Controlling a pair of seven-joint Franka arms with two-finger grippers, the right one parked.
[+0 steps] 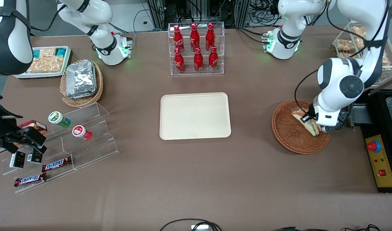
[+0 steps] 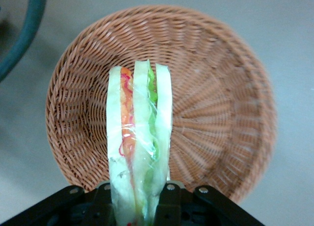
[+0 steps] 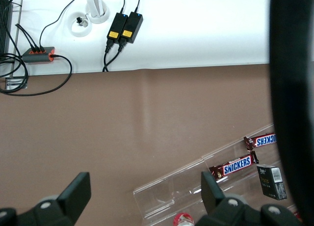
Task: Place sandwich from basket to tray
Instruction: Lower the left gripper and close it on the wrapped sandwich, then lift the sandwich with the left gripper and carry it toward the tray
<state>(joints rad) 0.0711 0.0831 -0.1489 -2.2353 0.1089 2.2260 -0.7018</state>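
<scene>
The sandwich (image 2: 140,133) is a clear-wrapped wedge of white bread with orange and green filling. My left gripper (image 2: 135,204) is shut on its narrow end, one finger on each bread face. In the front view the gripper (image 1: 312,123) holds the sandwich (image 1: 303,117) over the reddish-brown wicker basket (image 1: 287,134), toward the working arm's end of the table. Whether the sandwich still touches the basket (image 2: 216,113) I cannot tell. The cream-beige tray (image 1: 195,116) lies flat at the table's middle with nothing on it.
A clear rack of red bottles (image 1: 196,48) stands farther from the front camera than the tray. A yellow control box with a red button (image 1: 380,160) sits beside the basket. A tan basket of foil packets (image 1: 81,81) and acrylic snack steps (image 1: 70,141) lie toward the parked arm's end.
</scene>
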